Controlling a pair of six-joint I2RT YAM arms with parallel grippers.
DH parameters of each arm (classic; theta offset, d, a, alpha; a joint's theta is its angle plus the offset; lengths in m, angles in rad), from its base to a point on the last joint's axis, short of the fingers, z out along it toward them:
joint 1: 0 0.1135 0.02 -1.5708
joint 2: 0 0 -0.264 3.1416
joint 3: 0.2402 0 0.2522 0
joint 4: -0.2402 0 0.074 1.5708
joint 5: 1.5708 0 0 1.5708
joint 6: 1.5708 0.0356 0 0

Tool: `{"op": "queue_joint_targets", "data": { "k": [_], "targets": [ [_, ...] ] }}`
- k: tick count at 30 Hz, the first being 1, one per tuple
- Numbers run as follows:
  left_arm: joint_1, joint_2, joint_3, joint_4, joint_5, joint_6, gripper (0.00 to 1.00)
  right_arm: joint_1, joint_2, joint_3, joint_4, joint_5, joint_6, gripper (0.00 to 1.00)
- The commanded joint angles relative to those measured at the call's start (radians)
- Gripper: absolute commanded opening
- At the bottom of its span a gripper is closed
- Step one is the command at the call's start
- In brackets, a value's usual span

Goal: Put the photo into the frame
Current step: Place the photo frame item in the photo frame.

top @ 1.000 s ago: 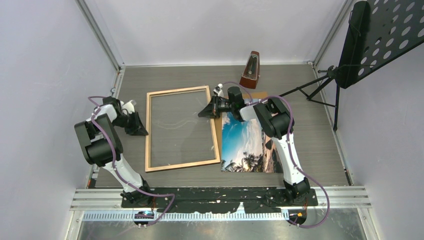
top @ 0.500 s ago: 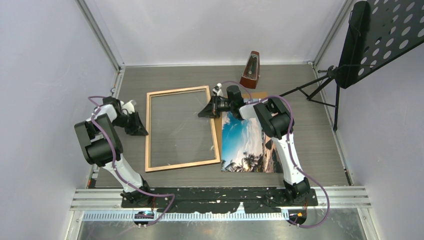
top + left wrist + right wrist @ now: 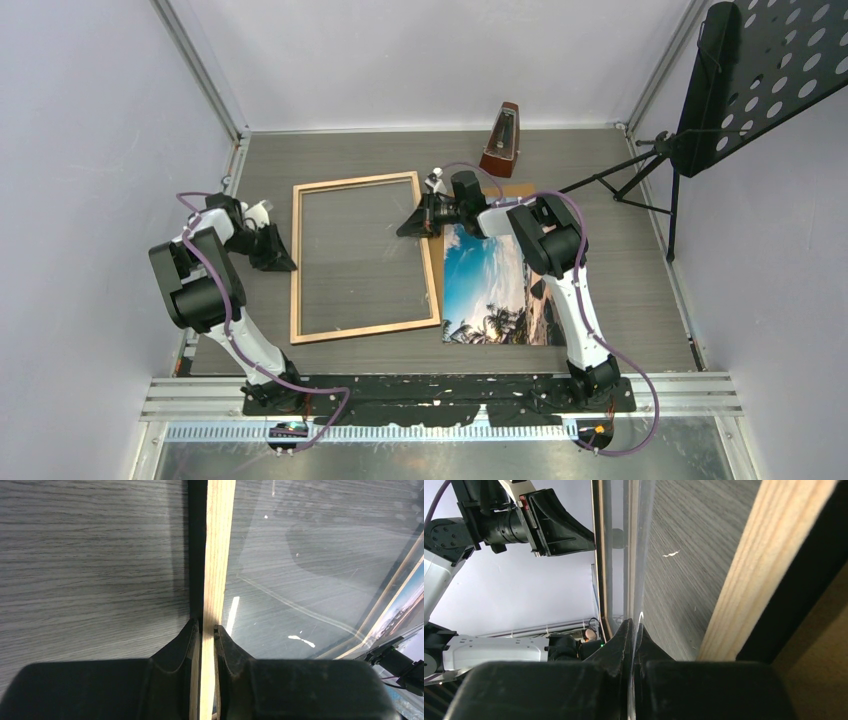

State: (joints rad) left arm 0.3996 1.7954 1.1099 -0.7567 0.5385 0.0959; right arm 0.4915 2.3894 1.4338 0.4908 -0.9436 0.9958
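Note:
The frame [image 3: 296, 262] lies flat left of centre, its light wood rear face up. My left gripper [image 3: 288, 262] is shut on its left border [image 3: 217, 555], one finger on each side of the wood strip [image 3: 207, 630]. Just inside the frame's right border my right gripper [image 3: 402, 229] is shut on the thin clear pane [image 3: 636, 555], whose edge runs between the pads [image 3: 633, 627]. The wood border [image 3: 764, 565] passes just right of those fingers. The photo [image 3: 490, 285], a beach print, lies picture up right of the frame, under the right arm.
A brown backing sheet [image 3: 520, 190] shows under the photo's far end. A wooden metronome [image 3: 500, 140] stands at the back centre. A black music stand [image 3: 760, 70] with tripod legs [image 3: 620, 180] occupies the back right. Walls enclose the table on three sides.
The right gripper has stayed almost still with the pane. The left arm and the frame have not moved.

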Motion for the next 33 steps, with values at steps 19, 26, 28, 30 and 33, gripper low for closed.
{"op": "queue_joint_targets", "data": {
  "k": [19,26,28,30,33],
  "targets": [
    [-0.002,0.003,0.007,-0.023,0.009,0.026,0.34,0.029,-0.036,0.079,-0.16,0.04,-0.144,0.06],
    [-0.002,0.0,0.003,-0.026,0.002,0.033,0.44,0.028,-0.035,0.111,-0.251,0.068,-0.197,0.06],
    [-0.002,0.002,0.005,-0.026,0.0,0.033,0.45,0.028,-0.038,0.115,-0.276,0.076,-0.21,0.06],
    [-0.002,0.001,0.006,-0.027,0.0,0.034,0.47,0.029,-0.041,0.117,-0.292,0.083,-0.224,0.06],
    [-0.002,-0.002,0.008,-0.032,-0.004,0.037,0.51,0.028,-0.04,0.118,-0.301,0.087,-0.231,0.06]
  ]
}}
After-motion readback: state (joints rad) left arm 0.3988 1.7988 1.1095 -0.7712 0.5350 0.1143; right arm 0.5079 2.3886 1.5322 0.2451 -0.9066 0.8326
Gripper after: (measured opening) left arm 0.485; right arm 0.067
